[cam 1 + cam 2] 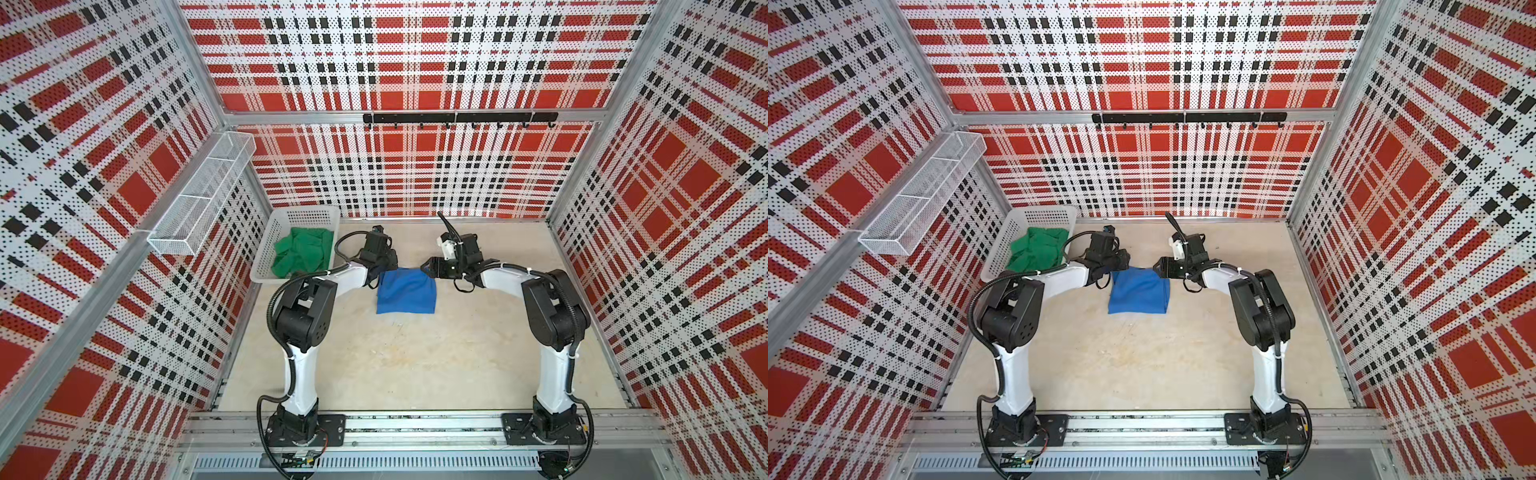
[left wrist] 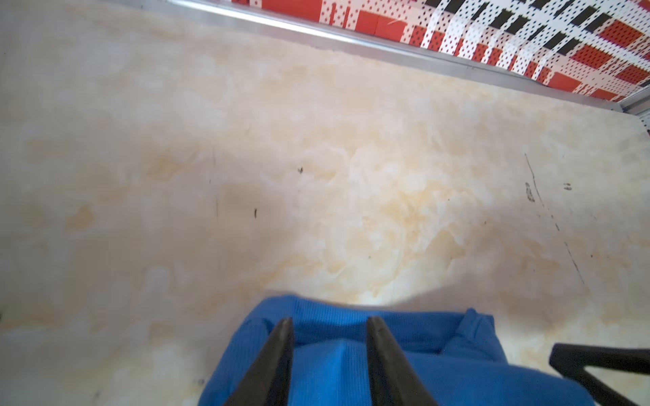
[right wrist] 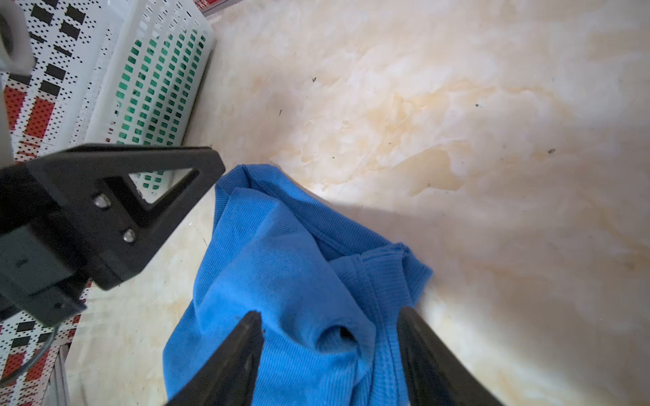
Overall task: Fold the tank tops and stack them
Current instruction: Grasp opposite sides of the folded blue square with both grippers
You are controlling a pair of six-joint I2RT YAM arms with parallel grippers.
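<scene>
The blue tank top (image 1: 406,291) (image 1: 1139,294) lies folded into a small rectangle on the table's middle. My left gripper (image 1: 384,269) (image 2: 329,321) is at its far left corner, jaws partly apart, with a raised ridge of blue cloth (image 2: 337,365) between the fingers. My right gripper (image 1: 429,266) (image 3: 330,311) is at the far right corner, jaws wide apart over puckered blue cloth (image 3: 292,267), gripping nothing. The green tank top (image 1: 303,251) (image 1: 1038,249) lies crumpled in the white basket (image 1: 266,232) (image 1: 1000,245).
The basket stands at the table's back left, close to the left arm. A wire mesh shelf (image 1: 199,195) hangs on the left wall and a black hook rail (image 1: 457,118) runs along the back wall. Bare beige tabletop (image 1: 415,357) lies in front of the blue cloth.
</scene>
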